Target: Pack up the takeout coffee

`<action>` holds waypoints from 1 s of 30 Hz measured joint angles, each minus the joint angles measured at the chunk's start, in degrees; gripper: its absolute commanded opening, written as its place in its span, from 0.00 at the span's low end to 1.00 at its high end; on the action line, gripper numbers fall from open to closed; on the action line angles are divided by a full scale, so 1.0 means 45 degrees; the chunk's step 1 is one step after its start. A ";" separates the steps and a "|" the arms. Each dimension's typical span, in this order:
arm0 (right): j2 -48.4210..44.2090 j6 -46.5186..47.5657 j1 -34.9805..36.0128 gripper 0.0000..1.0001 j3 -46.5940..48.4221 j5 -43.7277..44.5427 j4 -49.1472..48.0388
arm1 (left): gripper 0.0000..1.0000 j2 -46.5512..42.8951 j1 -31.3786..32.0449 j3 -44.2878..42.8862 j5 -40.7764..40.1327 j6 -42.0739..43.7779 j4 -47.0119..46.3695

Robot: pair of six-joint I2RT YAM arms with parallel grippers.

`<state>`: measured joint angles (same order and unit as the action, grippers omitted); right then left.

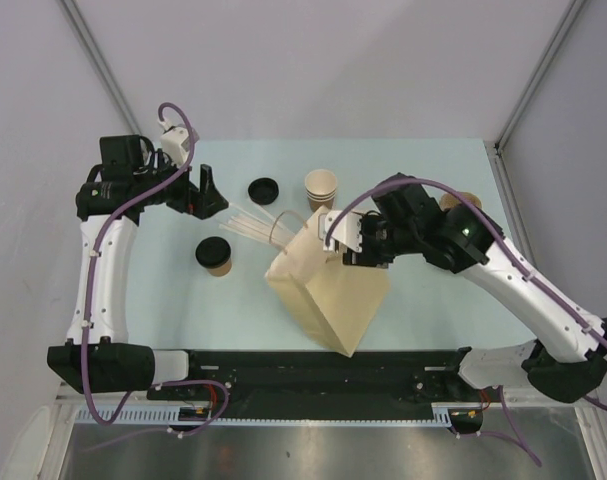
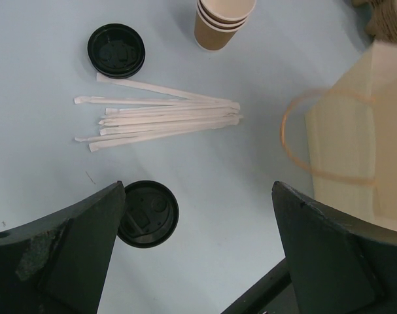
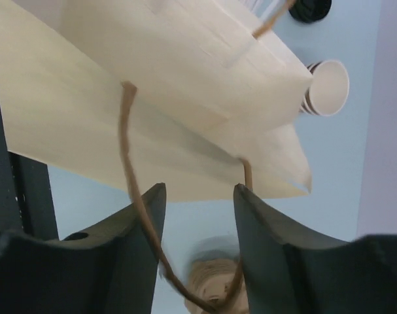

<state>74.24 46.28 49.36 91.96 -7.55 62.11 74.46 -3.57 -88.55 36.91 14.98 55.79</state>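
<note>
The takeout coffee (image 1: pixel 215 255), a small brown cup under a black lid, stands on the table left of the paper bag (image 1: pixel 328 285). From the left wrist its lid (image 2: pixel 148 213) shows by the left fingertip, untouched. My left gripper (image 1: pixel 211 190) (image 2: pixel 198 186) hangs open and empty above the table, behind the cup. My right gripper (image 1: pixel 335 240) (image 3: pixel 198 190) is at the bag's (image 3: pixel 152 98) top edge. Its jaws stand apart, and the bag's brown handle loop (image 3: pixel 136 216) hangs loose through the gap.
A loose black lid (image 1: pixel 263 189) (image 2: pixel 116 50), a stack of lidless brown cups (image 1: pixel 321 187) (image 2: pixel 223 23) and several wrapped straws (image 1: pixel 251 222) (image 2: pixel 165 118) lie behind the bag. A brown object (image 1: pixel 461 203) sits by the right arm.
</note>
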 measured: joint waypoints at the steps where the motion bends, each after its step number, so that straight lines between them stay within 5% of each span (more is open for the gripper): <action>1: -0.0214 -0.0005 0.0136 0.68 -0.0019 -0.0117 0.0117 | 0.99 0.0000 0.0000 0.0000 0.0000 0.0000 0.0000; 9: -0.1676 -0.0068 0.1054 0.99 -0.0087 -0.0427 0.0996 | 0.99 0.0000 0.0015 0.0000 0.0209 -0.0029 0.0005; 21: -0.2395 -0.0680 0.1734 1.00 0.0578 -0.0437 0.2312 | 0.99 0.0005 0.0607 0.0000 0.0214 -0.0131 0.0005; 30: -0.2191 -0.2399 0.0175 0.98 0.3147 -0.1161 0.1608 | 0.99 0.0029 0.1268 0.0000 0.0185 -0.0335 -0.0063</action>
<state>64.38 35.48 50.15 106.13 -12.78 69.34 74.59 2.13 -88.55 37.74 13.47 55.51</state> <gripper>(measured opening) 0.994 0.994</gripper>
